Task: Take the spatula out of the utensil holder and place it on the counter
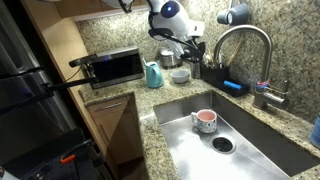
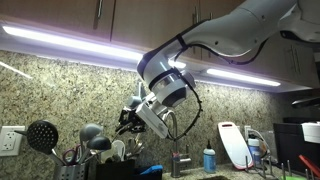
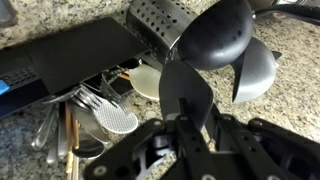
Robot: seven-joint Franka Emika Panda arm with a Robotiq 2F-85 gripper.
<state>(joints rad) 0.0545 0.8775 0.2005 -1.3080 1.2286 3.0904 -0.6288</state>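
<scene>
Hand (image 3: 188, 120): in the wrist view the fingers stand close on either side of a flat blade. Contact is not resolved, so I cannot tell whether the hand is clenched on it or just short of it. The blade reads dark grey here, in shade; I take it for the head of the spatula (image 3: 187, 88). The spatula is in the holder (image 1: 196, 60), at the back of the table (image 1: 165, 92), not lifted clear. Just beside the blade are a dark ladle (image 3: 217, 38), a grey spoon (image 3: 256, 75) and the perforated steel holder (image 3: 160, 14). Risks, as judged: a pinch on the smooth flat head may slip or let the spatula swing; a lift off vertical may snag the ladle and tip the holder. Long axis slanted, head up toward the hand, handle down into the holder and hidden.
</scene>
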